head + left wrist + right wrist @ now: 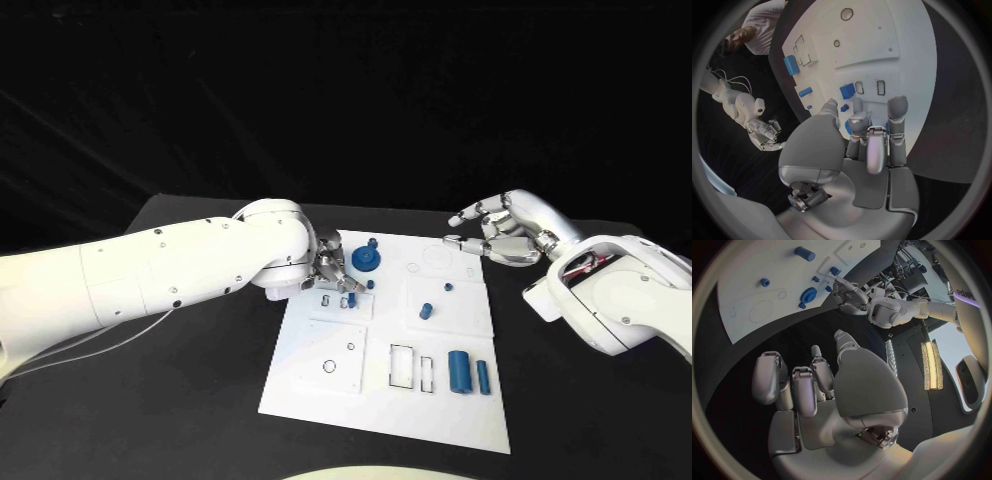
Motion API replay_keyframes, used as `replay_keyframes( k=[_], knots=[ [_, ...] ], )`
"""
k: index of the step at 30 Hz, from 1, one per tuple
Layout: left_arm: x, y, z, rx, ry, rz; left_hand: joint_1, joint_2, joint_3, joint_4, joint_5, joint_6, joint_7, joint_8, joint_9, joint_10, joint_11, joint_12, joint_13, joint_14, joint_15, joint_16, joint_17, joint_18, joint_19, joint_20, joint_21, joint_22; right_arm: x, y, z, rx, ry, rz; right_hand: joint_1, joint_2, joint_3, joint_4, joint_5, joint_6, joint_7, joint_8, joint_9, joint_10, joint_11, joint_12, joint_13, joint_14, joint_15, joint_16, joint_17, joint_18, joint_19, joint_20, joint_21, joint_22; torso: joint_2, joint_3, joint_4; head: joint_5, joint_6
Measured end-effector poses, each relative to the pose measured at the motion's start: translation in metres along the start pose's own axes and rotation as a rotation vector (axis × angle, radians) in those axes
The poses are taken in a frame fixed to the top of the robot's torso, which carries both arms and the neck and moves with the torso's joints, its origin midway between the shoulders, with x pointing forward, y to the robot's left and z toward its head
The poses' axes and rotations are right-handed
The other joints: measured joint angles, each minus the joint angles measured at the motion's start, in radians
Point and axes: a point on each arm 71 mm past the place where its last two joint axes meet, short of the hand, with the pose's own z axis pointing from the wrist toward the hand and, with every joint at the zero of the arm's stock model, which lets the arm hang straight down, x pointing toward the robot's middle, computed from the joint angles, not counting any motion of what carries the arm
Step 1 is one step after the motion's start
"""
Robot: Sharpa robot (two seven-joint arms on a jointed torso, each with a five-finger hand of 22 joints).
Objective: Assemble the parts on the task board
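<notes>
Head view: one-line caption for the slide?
Left hand works at small blue parts on the white task board; right hand hovers empty beyond its far edge.

White task board (325, 385) flat on table, small blue parts (460, 371) scattered across it

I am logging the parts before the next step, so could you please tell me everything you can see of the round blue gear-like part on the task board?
The round blue part is a dark blue disc, plastic-looking, with a small knob beside its far edge. It sits on the far left area of the white task board, apparently flat in its seat. The left robot hand works right beside it, fingers over smaller blue pieces nearby; whether they touch the disc cannot be told. The right robot hand hovers apart, holding nothing.
</notes>
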Motion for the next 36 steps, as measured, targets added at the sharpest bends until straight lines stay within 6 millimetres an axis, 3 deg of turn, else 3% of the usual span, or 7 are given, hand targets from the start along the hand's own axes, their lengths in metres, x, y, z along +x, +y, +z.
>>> replay_keyframes(
  k=[18, 36],
  knots=[
    [0.0023, -0.0029, 0.0046, -0.006, 0.026, 0.02, 0.0, 0.0, 0.0, 0.0, 0.0, -0.005, 0.002, 0.0, 0.005, -0.004, 0.004, -0.008, -0.01, 0.0, 0.0, 0.0, 0.0, 0.001, 0.0, 0.0, 0.0, -0.004, -0.0008, -0.0017, 0.0006, 0.005, -0.003, -0.002, 0.0, 0.0, -0.004, 0.004, 0.0, 0.0, 0.0, 0.001, 0.0, 0.0, 0.0, 0.0, -0.002, 0.0, 0.0, -0.001, 0.0, 0.0, -0.003, -0.003, -0.002, 0.001, 0.0, 0.0005, 0.0007, -0.003, -0.006],
    [0.005, -0.0013, 0.0093, -0.017, 0.054, 0.03, 0.03, 0.038, 0.004, -0.004, 0.0, -0.019, 0.002, 0.008, 0.016, -0.011, 0.003, -0.013, -0.013, 0.0, 0.0, 0.006, 0.001, 0.001, -0.004, 0.004, 0.016, 0.012, -0.0009, -0.0022, 0.001, 0.007, -0.003, -0.003, -0.004, 0.004, -0.007, 0.007, 0.0, 0.0, 0.0, 0.004, 0.0, 0.0, 0.0, 0.0, -0.002, 0.0, 0.0, -0.004, 0.0, 0.0, -0.003, -0.003, -0.005, 0.0, 0.0, 0.0012, 0.0006, -0.002, -0.011]
  ],
)
